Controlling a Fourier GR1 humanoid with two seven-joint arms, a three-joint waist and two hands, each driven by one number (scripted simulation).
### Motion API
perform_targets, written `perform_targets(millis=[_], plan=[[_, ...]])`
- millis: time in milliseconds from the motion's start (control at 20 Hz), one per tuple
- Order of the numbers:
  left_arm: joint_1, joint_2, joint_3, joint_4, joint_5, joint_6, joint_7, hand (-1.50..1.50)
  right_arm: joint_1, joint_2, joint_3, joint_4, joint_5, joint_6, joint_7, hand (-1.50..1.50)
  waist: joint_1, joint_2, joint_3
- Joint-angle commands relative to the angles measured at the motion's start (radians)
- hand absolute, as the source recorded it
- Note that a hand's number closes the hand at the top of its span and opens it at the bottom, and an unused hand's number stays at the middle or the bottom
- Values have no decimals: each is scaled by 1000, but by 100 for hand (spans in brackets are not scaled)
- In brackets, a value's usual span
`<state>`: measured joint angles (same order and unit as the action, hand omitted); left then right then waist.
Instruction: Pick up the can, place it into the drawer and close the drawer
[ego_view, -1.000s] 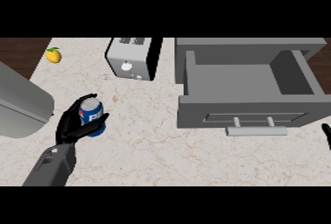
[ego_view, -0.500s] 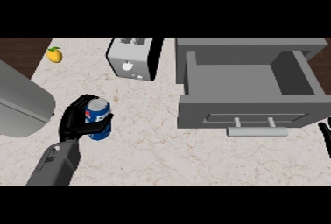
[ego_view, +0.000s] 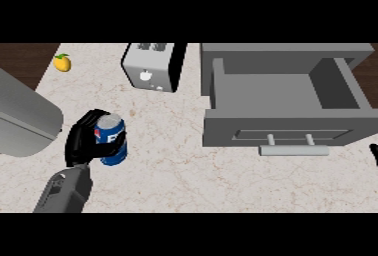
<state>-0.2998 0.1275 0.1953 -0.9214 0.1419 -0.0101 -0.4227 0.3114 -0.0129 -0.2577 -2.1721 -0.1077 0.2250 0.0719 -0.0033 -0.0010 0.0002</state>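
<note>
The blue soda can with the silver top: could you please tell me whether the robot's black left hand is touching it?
Touching. In the head view the left hand curls its fingers round the blue can.

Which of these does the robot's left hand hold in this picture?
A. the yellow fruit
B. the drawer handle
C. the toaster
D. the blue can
D: the left hand has its fingers curled round the blue can on the counter, left of the open drawer.
</note>
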Motion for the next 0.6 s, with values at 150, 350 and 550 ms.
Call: perform_targets(millis=[150, 350, 550], plan=[[28, -60, -114, -300, -24, 63, 213, 150, 18, -15, -47, -26, -59, 20, 9, -150, 4, -3, 1], [-25, -44, -143, -325, -61, 69, 232, 150, 18, 11, -10, -11, -14, 10, -24, -150, 0, -1, 0], [-60, -62, -202, -487, -94, 120, 392, 150, 43, 7, -9, -18, 12, 11, -47, -150, 0, -2, 0]])
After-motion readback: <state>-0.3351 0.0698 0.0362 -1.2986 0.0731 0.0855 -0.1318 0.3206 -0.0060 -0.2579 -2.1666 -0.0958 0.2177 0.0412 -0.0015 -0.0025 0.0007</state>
